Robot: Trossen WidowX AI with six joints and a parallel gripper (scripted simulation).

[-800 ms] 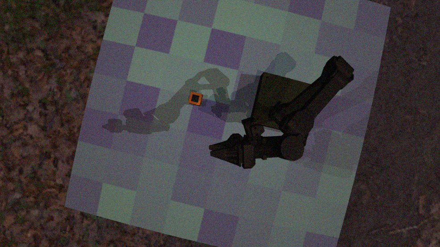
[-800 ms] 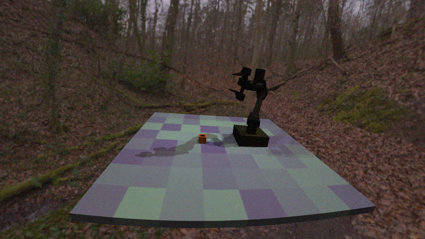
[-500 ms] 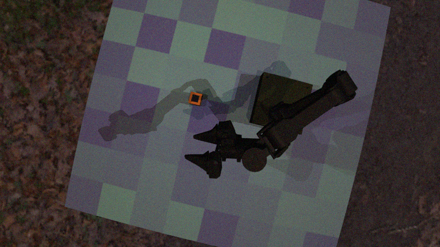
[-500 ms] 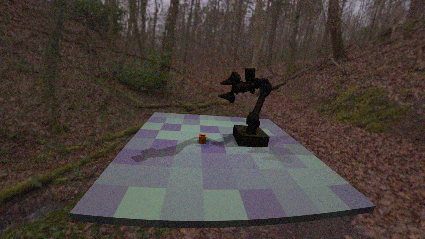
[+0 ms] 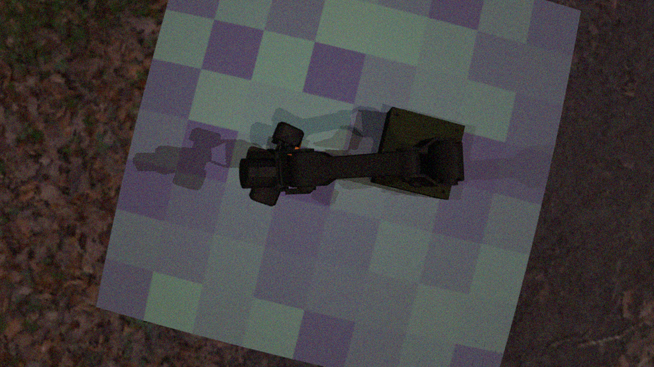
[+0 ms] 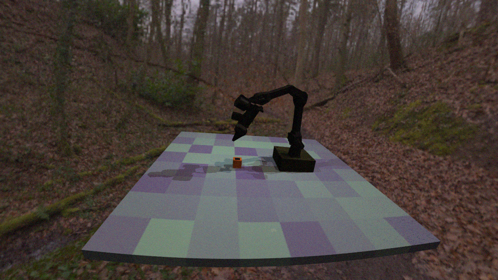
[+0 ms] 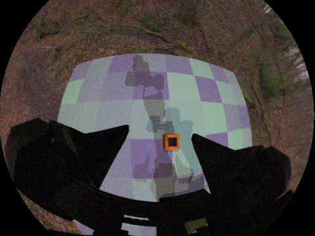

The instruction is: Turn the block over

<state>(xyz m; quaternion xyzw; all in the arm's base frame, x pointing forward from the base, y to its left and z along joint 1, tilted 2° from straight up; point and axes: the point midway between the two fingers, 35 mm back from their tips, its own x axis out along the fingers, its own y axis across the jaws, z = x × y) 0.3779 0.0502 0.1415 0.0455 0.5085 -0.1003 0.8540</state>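
An orange block (image 6: 237, 163) (image 7: 167, 147) rests on the table (image 6: 215, 209) (image 7: 115, 115). Its top face bears a dark square mark, so the marked side faces up. In the top view the arm hides nearly all of the block; only small orange specks show. My gripper (image 7: 161, 133) (image 6: 233, 140) is open and empty, above the block and pointing down at a slant. In the wrist view the block shows between the two fingertips, nearer the right one, and lower than them in space.
The arm's dark base box (image 5: 423, 130) (image 6: 294, 164) stands on the table, to the right of the block in the exterior view. Shadows of the arm lie across the table around the block. The table's edges drop off to a forest floor.
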